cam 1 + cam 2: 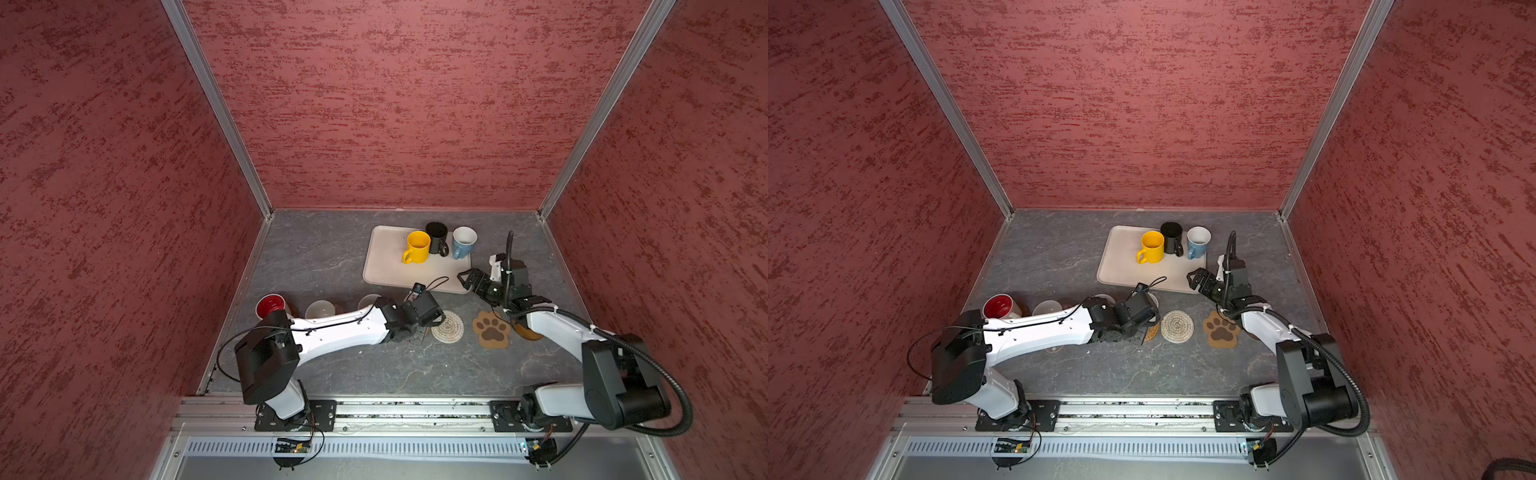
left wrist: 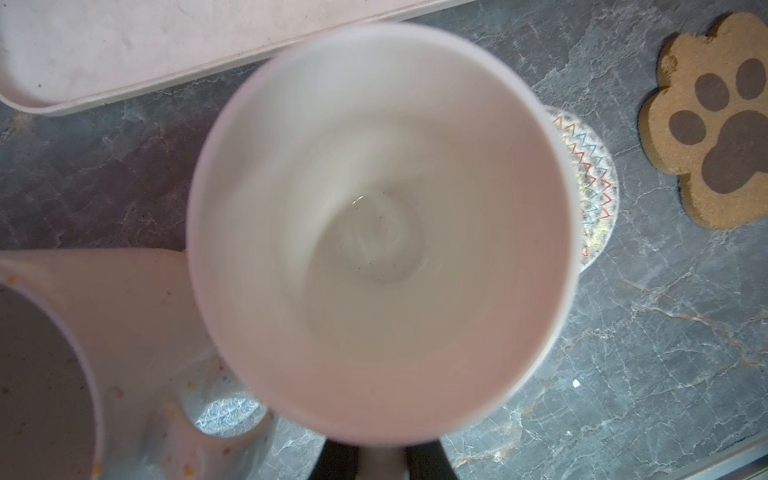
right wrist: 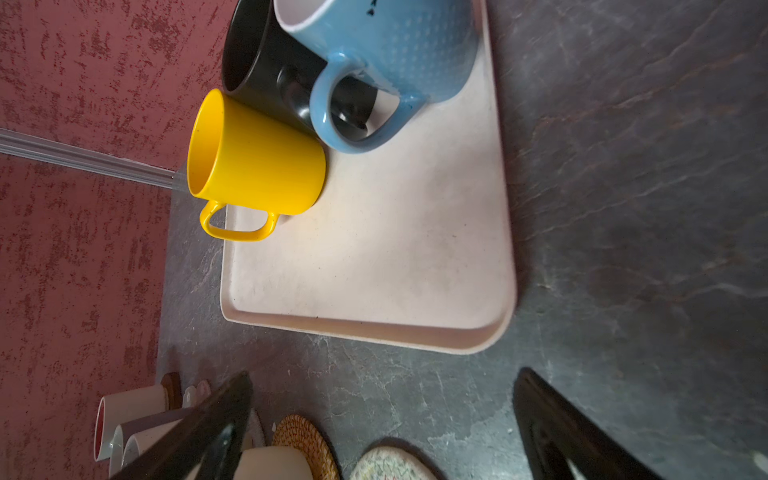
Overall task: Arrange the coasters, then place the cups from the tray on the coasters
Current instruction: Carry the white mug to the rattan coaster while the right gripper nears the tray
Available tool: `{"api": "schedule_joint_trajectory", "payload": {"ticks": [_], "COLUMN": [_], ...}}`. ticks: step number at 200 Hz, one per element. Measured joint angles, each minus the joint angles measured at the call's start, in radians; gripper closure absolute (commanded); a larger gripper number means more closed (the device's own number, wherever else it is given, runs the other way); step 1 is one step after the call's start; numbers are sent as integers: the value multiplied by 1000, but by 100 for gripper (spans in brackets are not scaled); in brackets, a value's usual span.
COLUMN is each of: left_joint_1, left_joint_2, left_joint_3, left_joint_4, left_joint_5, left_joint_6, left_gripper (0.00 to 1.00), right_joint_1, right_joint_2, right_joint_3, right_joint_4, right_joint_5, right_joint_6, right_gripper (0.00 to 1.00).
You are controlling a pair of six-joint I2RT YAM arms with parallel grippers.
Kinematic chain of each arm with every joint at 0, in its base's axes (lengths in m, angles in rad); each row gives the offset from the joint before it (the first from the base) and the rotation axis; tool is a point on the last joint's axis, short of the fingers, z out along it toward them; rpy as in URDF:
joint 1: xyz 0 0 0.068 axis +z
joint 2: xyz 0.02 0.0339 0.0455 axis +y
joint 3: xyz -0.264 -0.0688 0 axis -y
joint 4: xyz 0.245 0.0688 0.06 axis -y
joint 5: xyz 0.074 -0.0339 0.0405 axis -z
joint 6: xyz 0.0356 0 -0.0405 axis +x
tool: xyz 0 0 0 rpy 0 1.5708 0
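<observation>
Our left gripper is squeezed shut on a plain white round cup, which fills the middle of the left wrist view. We cannot tell if this cup touches the grey stone table. Just beside it sit a speckled cream cup on a grey-blue woven round coaster, a beige woven round coaster with zigzag threads and a brown paw-shaped coaster. Our right gripper is wide open and holds nothing, near a corner of the big pale pink tray. On the tray, in the upper middle of both top views, a yellow cup, a black cup and a light blue cup stand close together.
</observation>
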Motion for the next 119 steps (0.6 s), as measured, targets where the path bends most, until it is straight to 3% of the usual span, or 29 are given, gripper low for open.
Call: {"api": "schedule_joint_trajectory", "payload": {"ticks": [119], "left_joint_1": [-2], "left_joint_2": [-13], "left_joint_3": [-45], "left_joint_4": [9], "left_joint_5": [-5], "left_joint_6": [-22], "left_gripper": [100], "right_joint_1": [1], "right_joint_2": [23], "right_joint_3": [0], "right_joint_4": [5], "right_joint_5": [0], "right_joint_6": [0], "right_gripper": [2]}}
